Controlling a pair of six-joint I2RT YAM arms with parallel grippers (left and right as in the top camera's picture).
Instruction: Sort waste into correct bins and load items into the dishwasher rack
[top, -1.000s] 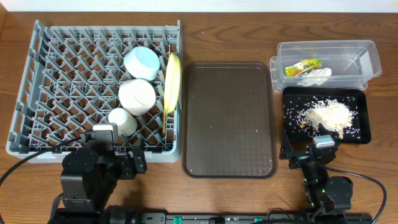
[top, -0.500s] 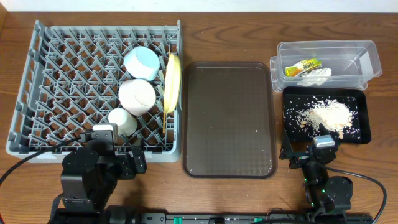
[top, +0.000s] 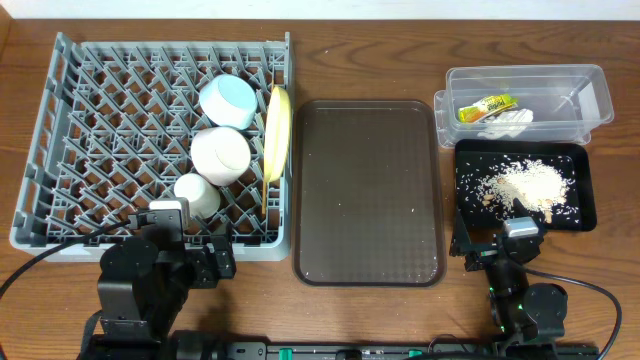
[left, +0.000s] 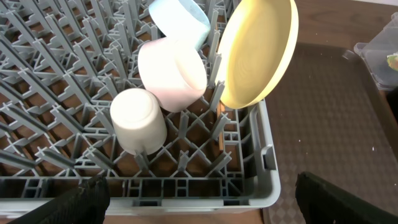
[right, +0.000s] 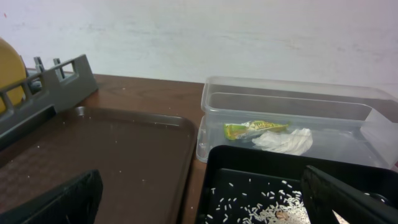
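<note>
Sorting is judged done: blue bowl (top: 227, 101), white-pink bowl (top: 221, 153), white cup (top: 197, 195) and yellow plate (top: 277, 132) are stood in the dishwasher rack (top: 110, 120); snack wrapper (top: 486, 107) and crumpled paper (top: 508, 122) are binned in the clear tub (top: 595, 95), rice (top: 525, 185) in the black tray (top: 589, 190). Left fingers (left: 81, 202) and right fingers (right: 56, 202) are spread wide, empty. Only stray grains (top: 415, 208) on the serving tray (top: 367, 150) may need clearing next.

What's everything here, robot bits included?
rack: 1, grey, left
blue bowl: 1, blue, rack
white bowl: 1, white-pink, rack
cup: 1, white, rack
plate: 1, yellow, rack, on edge
chopsticks: unclear, wooden, beside plate
brown tray: 1, brown, middle
tub: 1, clear, far right
wrapper: 1, yellow-green, tub
paper: 1, white, tub
black tray: 1, black, near right
rice: scattered, whitish, black tray
left gripper: 1, black, open, by rack
right gripper: 1, black, open, by black tray
</note>
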